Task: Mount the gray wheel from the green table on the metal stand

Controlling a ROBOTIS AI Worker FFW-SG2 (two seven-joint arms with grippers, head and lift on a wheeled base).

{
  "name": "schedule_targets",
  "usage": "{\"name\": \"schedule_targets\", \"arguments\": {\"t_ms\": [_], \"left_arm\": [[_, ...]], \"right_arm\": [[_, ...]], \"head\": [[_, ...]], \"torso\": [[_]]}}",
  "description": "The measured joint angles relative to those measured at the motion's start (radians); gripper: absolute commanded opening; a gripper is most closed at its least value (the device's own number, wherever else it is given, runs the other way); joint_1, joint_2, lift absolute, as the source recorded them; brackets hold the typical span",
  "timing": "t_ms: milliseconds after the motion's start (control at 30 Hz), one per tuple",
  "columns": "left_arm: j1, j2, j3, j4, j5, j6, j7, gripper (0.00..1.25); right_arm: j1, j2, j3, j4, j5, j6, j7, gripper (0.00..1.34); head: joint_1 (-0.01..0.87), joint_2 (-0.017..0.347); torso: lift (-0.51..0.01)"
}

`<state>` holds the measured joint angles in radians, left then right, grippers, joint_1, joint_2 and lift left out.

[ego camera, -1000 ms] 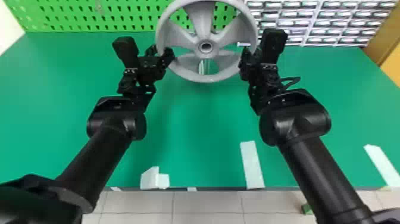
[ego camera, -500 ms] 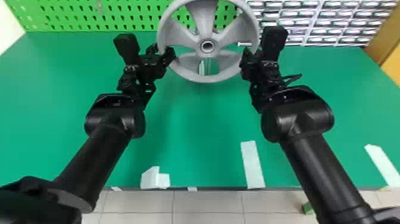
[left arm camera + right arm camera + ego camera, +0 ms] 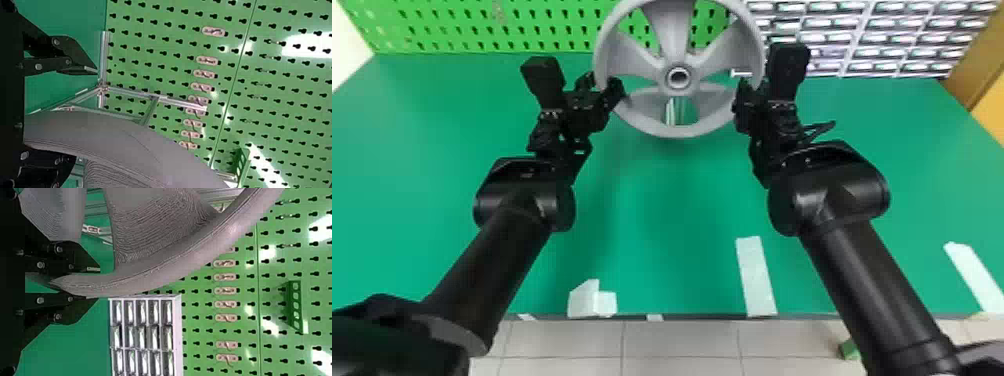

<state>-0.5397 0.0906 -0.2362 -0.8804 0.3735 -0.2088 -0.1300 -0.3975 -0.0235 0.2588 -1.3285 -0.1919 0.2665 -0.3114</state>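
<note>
Head view: wheel (image 3: 674,35) over the green table (image 3: 682,225), its hub facing the camera, between left gripper (image 3: 603,84) and right gripper (image 3: 748,91). Left wrist view: fingers spread about the rim, one standing apart from it; metal stand (image 3: 102,58) beyond. Right wrist view: fingers clamped on the rim.

I hold the gray wheel (image 3: 674,127) by its rim over the far part of the green table (image 3: 677,215), roughly on edge, its face toward me. It is round, with broad spokes running to a hub with a ringed hole; I see fine ridges on its inner surfaces. Behind it I make out the metal stand (image 3: 103,58), an open frame of slim silvery bars, partly hidden by the wheel; whether the two touch, I cannot tell
</note>
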Motion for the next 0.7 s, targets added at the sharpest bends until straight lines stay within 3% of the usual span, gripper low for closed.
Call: {"name": "schedule_targets", "arguments": {"t_ms": [700], "left_arm": [[-0.026,0.000,0.004,0.052,-0.003,-0.026,0.000,0.48]], "right_arm": [[-0.015,0.000,0.013,0.034,0.000,-0.025,0.000,0.18]], "head": [[0.867,0.052]], "torso": [[-0.100]]}}
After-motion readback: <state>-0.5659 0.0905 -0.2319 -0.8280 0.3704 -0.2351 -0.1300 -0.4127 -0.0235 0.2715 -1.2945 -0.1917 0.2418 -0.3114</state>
